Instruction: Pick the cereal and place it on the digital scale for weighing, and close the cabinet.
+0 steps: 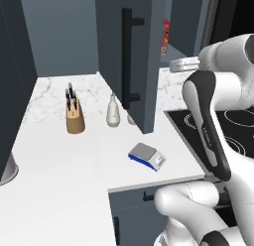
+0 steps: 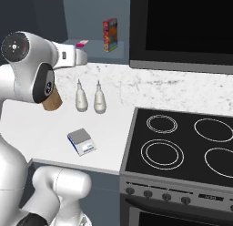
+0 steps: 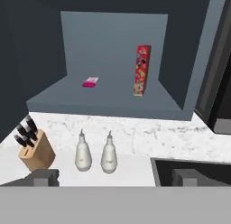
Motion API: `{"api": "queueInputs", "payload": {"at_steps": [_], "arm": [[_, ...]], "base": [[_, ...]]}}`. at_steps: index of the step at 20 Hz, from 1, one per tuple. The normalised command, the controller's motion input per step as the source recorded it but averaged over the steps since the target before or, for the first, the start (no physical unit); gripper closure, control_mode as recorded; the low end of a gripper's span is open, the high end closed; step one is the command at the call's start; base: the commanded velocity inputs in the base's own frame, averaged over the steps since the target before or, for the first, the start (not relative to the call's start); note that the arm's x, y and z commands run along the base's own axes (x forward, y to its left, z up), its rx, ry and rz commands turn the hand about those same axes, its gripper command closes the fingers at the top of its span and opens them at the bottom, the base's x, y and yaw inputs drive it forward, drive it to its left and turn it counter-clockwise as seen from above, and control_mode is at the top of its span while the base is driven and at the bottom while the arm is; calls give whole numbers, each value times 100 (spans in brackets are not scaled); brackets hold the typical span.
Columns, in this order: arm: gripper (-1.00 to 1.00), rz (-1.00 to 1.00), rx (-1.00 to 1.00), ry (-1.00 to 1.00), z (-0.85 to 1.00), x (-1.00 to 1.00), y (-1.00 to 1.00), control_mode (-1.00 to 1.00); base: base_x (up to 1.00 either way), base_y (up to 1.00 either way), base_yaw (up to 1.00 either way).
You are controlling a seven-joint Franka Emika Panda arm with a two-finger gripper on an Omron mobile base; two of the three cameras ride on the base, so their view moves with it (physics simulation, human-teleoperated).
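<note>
White marbled counter [image 1: 59, 155] bears boxy scale [image 1: 147, 156]; upright cereal [image 3: 141, 70] shelved; claw [image 3: 115, 178] apart.

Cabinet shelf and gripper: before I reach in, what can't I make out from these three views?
- Gripper: hand view cuts the fingertips at the bottom; the arm hides part of it in the left base view.
- Cereal: left base view shows a sliver; the cabinet door covers the rest.
- Pink item on the shelf: too small to identify.
- Digital scale: display unreadable.

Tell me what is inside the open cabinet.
On the cabinet shelf stand the cereal box, upright at the right, and a small pink packet lying flat to its left. The shelf's left end is visible in the hand view.
</note>
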Motion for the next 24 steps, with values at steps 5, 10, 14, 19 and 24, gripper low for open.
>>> {"api": "queueInputs", "payload": {"at_steps": [5, 10, 14, 19, 24], "arm": [[-100, -12, 0, -11, 49, 18, -4, -100], [-100, -9, 0, 1, 65, 7, 0, -100], [-100, 0, 0, 0, 19, 7, -16, -100], [-100, 0, 3, 1, 0, 20, -7, -100], [-100, -1, 0, 0, -23, 41, 0, -100]], "base": [[0, 0, 0], [0, 0, 0], [0, 0, 0], [0, 0, 0], [0, 0, 0]]}}
